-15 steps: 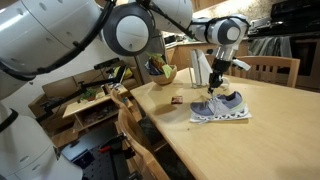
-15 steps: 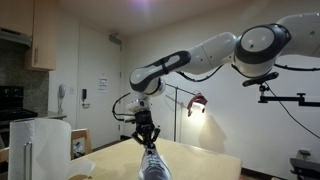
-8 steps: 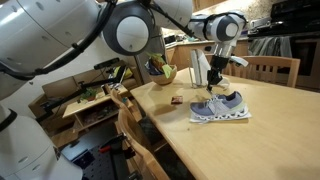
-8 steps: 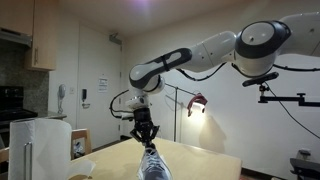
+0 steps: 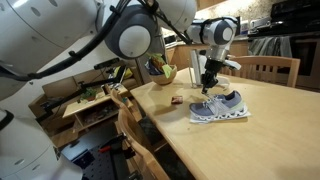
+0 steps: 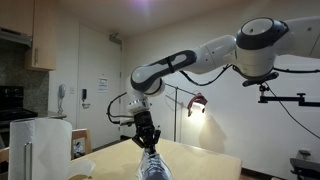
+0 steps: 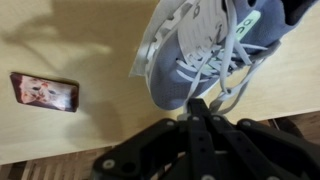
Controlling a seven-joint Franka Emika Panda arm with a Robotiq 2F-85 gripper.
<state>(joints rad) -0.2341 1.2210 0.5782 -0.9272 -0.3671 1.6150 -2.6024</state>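
Observation:
A grey-blue sneaker [image 7: 200,45] with white laces fills the upper part of the wrist view and lies on the wooden table [image 5: 270,140]. My gripper [image 7: 197,104] is shut just above the shoe's laced top. A white lace strand shows on both sides of the fingertips, so it looks pinched between them. In both exterior views the gripper [image 5: 208,80] [image 6: 147,146] points down over the sneaker [image 5: 218,104] [image 6: 153,168], which rests on a white sheet [image 5: 238,116].
A small dark card [image 7: 43,92] [image 5: 176,100] lies on the table beside the shoe. A bowl of colourful items [image 5: 162,73] stands at the table's far corner. A wooden chair [image 5: 272,68] stands behind the table. A paper towel roll [image 6: 40,145] stands close to one camera.
The gripper has shifted a little sideways, towards the shoe's toe. It has stayed shut throughout. The shoe has not moved.

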